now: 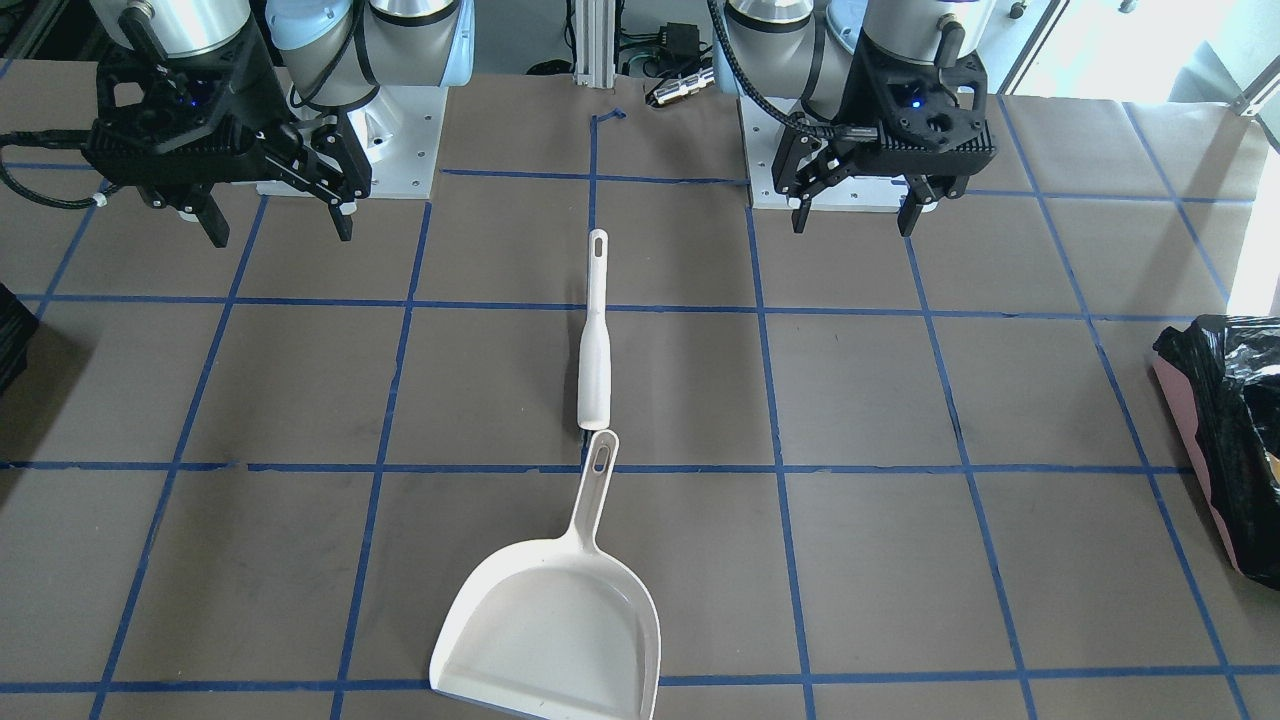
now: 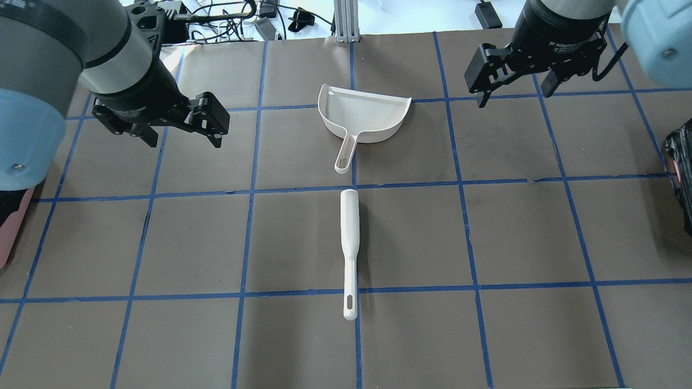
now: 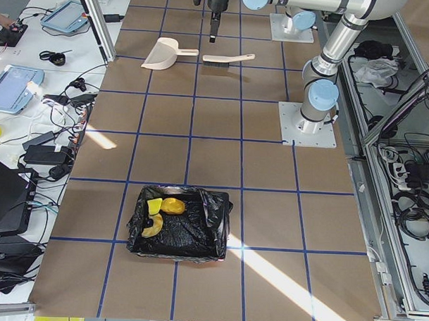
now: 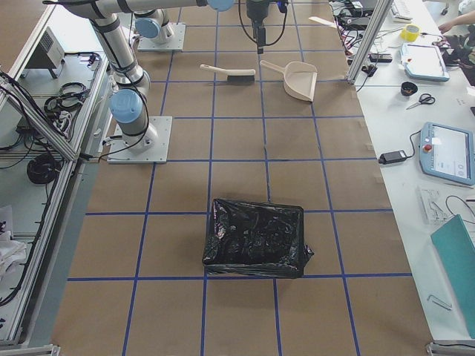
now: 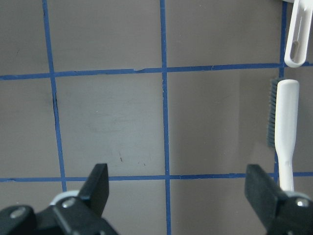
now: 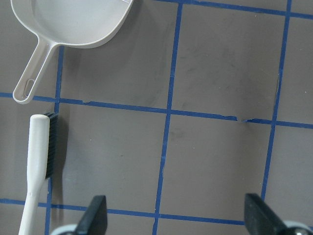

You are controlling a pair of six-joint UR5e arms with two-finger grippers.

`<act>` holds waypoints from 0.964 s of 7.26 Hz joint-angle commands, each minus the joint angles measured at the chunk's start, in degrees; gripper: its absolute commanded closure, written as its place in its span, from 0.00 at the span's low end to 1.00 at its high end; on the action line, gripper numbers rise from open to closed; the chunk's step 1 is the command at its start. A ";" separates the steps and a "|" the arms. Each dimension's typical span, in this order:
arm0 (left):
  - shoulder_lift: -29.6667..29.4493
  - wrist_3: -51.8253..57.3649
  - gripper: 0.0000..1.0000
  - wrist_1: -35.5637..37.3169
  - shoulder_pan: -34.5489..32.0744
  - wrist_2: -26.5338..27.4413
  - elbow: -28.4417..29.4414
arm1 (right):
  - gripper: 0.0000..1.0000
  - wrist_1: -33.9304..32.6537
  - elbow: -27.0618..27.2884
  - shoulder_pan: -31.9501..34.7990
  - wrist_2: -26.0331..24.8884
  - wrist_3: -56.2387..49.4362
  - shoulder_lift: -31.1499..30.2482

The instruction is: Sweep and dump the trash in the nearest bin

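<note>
The trash lies in the left-side bin, pink-sided with a black bag: a yellow-green sponge block, a brown lump and a pale curved piece. This bin also shows at the front view's right edge. A white dustpan lies empty at the table's middle. A white brush lies in line with its handle. My left gripper is open and empty, hovering left of the dustpan. My right gripper is open and empty, right of it.
A second black-bagged bin stands at the robot's right end of the table; nothing shows inside it. The brown table carries a blue tape grid. Cables and devices lie beyond the table's far edge.
</note>
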 commanded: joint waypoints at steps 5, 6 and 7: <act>0.80 2.16 0.00 -5.04 3.73 -0.64 1.40 | 0.00 0.09 0.00 0.00 -0.18 0.00 -0.03; 0.71 2.16 0.00 -5.04 3.73 -0.64 1.23 | 0.00 0.17 0.00 0.00 -0.18 0.00 -0.12; 0.71 2.07 0.00 -5.04 3.64 -0.72 1.23 | 0.00 0.26 0.00 0.00 -0.18 0.00 -0.12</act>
